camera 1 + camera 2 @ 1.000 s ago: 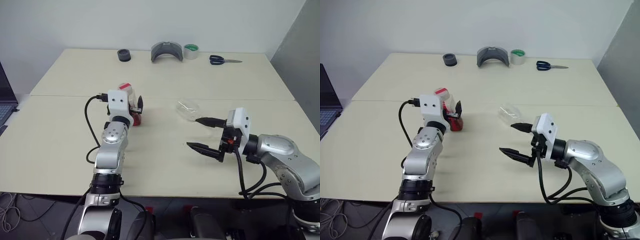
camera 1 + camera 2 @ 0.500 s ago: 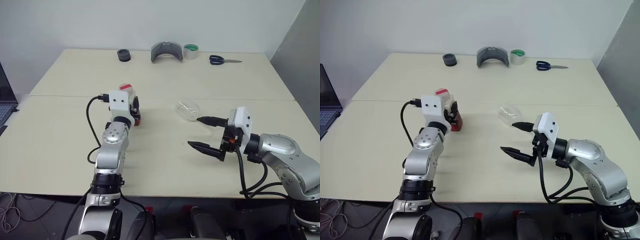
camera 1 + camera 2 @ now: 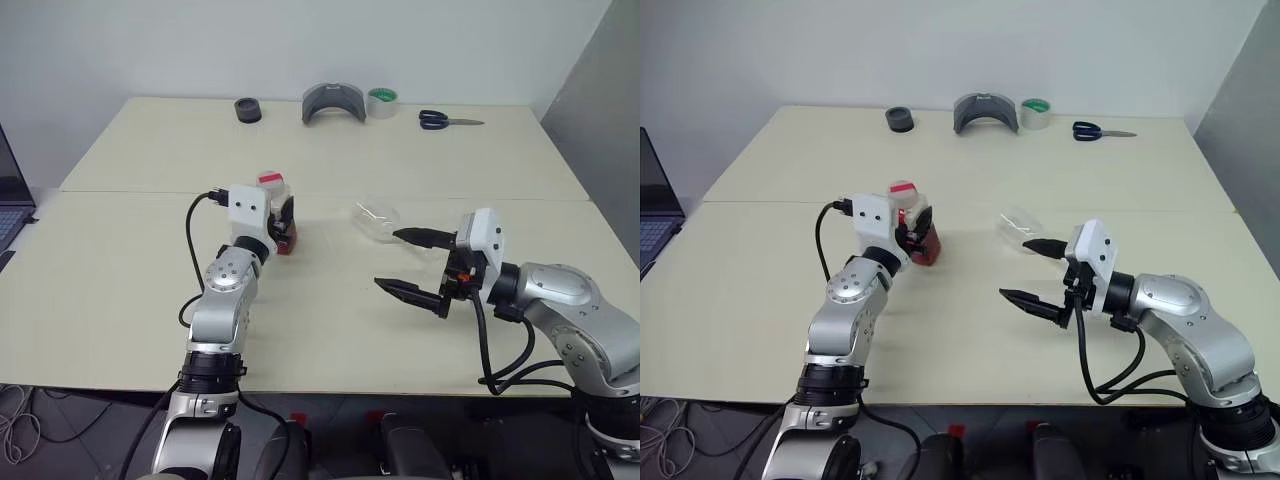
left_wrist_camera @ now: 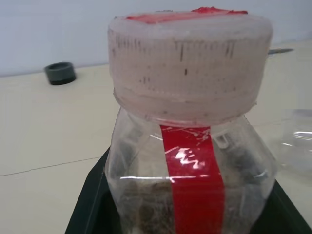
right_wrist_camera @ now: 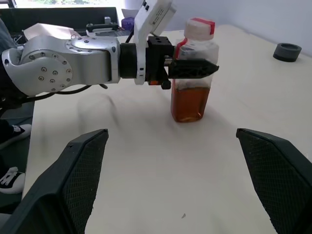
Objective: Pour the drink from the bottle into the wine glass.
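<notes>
Your left hand (image 5: 192, 68) is clamping the bottle (image 3: 917, 222), its two black fingers (image 5: 195, 68) pressing on the bottle's shoulder just under the cap. The bottle is standing upright on the bench (image 3: 330, 310), near the middle and somewhat toward the left edge, a little to the near side of the seam where the two bench tops are meeting. You are seeing its pale ribbed cap with a red top close up in the left wrist view, with the red label strip (image 4: 197, 185) running down the clear body. The drink (image 5: 189, 102) is filling roughly the lower half of the bottle, reddish-brown and translucent.

Your right hand (image 3: 412, 263) is hanging over the bench with its fingers spread wide and gripping nothing. It is pointing across toward the bottle, which is standing well apart from it. The wine glass (image 3: 377, 218) is lying on its side on the bench just beyond the right hand's farther finger, between that hand and the bottle; whether the finger is touching the glass you cannot tell.

Along the far edge of the bench a black ring (image 3: 248, 110), a grey curved piece (image 3: 334, 102), a roll of tape (image 3: 382, 102) and scissors (image 3: 447, 120) are sitting in a row
</notes>
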Controlling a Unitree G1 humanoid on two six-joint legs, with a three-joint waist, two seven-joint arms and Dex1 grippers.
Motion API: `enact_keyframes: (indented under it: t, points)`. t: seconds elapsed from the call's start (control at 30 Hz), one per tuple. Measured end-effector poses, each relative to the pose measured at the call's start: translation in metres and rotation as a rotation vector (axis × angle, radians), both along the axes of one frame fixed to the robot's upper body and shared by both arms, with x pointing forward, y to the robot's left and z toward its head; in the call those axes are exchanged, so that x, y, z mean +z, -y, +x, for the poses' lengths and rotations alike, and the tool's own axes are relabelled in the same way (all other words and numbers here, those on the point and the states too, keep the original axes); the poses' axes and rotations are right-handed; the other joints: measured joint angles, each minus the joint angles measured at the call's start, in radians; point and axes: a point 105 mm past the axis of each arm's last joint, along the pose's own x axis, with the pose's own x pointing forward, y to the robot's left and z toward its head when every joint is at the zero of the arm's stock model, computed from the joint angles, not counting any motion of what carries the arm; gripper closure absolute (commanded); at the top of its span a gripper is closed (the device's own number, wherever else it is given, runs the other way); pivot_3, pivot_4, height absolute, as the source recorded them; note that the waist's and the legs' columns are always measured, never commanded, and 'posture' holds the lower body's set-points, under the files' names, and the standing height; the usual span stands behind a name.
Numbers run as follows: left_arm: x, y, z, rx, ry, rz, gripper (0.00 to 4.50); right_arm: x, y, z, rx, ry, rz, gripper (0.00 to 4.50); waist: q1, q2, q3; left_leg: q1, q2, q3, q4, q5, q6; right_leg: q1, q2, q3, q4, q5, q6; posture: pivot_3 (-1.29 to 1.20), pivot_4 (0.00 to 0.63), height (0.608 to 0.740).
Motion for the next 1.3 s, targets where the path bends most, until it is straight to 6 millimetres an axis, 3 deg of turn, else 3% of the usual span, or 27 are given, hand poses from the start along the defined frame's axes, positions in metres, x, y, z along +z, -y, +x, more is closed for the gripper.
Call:
enact_keyframes:
  t: [0.43, 0.9, 1.3]
  points:
    - [0.017, 0.01, -0.01, -0.289, 0.046, 0.022, 2.7, 0.003, -0.003, 0.0, -0.012, 0.009, 0.03, 0.0, 0.0, 0.0, 0.0, 0.0, 0.0, 0.0, 0.0, 0.0, 0.0, 0.0, 0.0, 0.0, 0.0, 0.0, 0.0, 0.0, 0.15, 0.74]
    - [0.018, 0.066, -0.025, -0.783, 0.022, 0.101, 2.7, 0.012, -0.001, 0.001, -0.206, 0.038, 0.096, 0.0, -0.002, 0.0, 0.0, -0.001, 0.0, 0.0, 0.0, 0.0, 0.0, -0.001, 0.0, 0.0, 0.0, 0.0, 0.0, 0.0, 0.15, 0.74]
    - [0.014, 0.109, -0.043, -1.119, 0.011, 0.157, 2.7, 0.031, -0.012, 0.012, -0.304, 0.081, 0.105, 0.0, -0.002, 0.0, 0.0, -0.001, -0.001, 0.0, 0.0, 0.0, 0.0, -0.001, 0.001, 0.0, 0.0, 0.0, 0.0, 0.0, 0.15, 0.74]
